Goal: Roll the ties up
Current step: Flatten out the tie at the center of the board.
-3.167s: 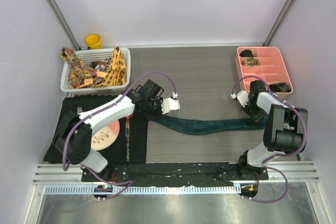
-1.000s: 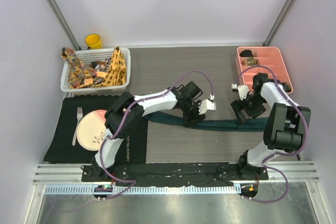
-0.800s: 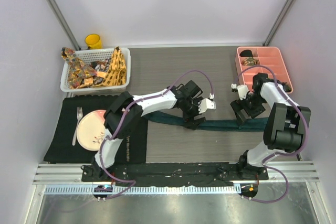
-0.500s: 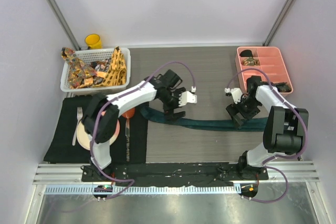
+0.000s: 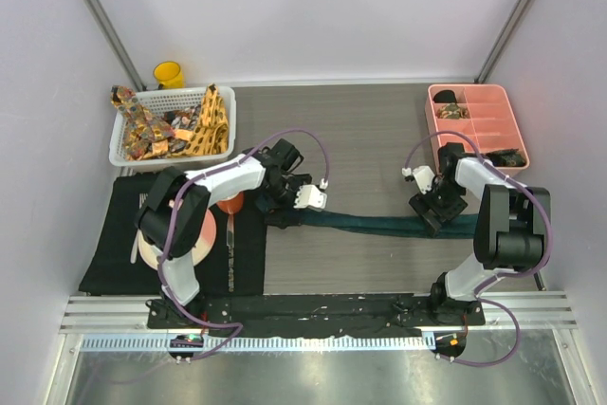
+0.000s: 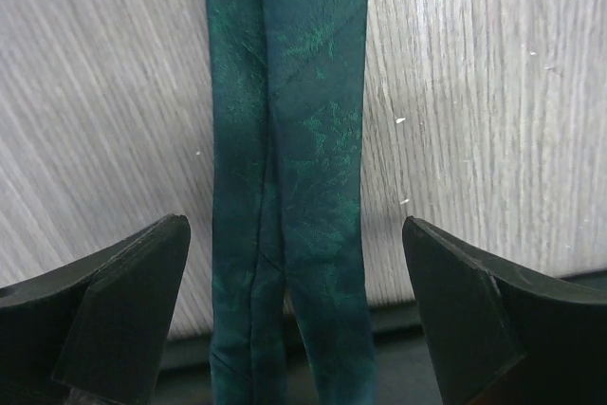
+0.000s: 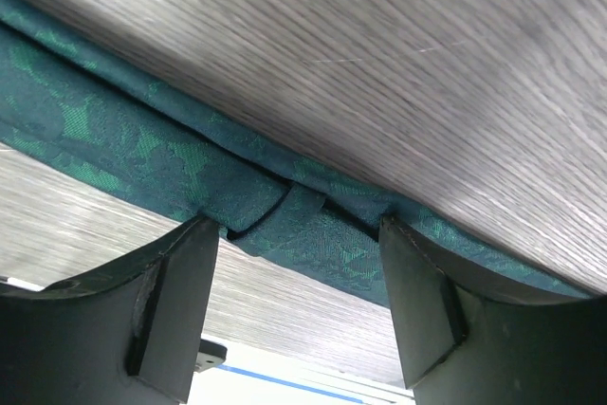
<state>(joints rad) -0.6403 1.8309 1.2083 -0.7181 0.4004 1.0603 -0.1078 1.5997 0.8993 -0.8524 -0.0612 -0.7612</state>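
From above, I have one teal tie [image 5: 379, 225] lying flat, running rightward from the right edge of the black placemat [image 5: 114, 263]. The left gripper [image 5: 305, 198] sits at the tie's placemat end, and the right gripper [image 5: 432, 208] sits well to the right of the placemat. One basket [image 5: 121, 151] just behind the placemat holds a heap of patterned ties [image 5: 175, 128]; I can't count them.

On my left wrist view the fingers stand wide apart astride the tie, gripping nothing.

On my right wrist view the fingers are apart around a small fold in the tie.

I judge rolling hasn't begun. Next I'd pinch one end and turn it over itself.
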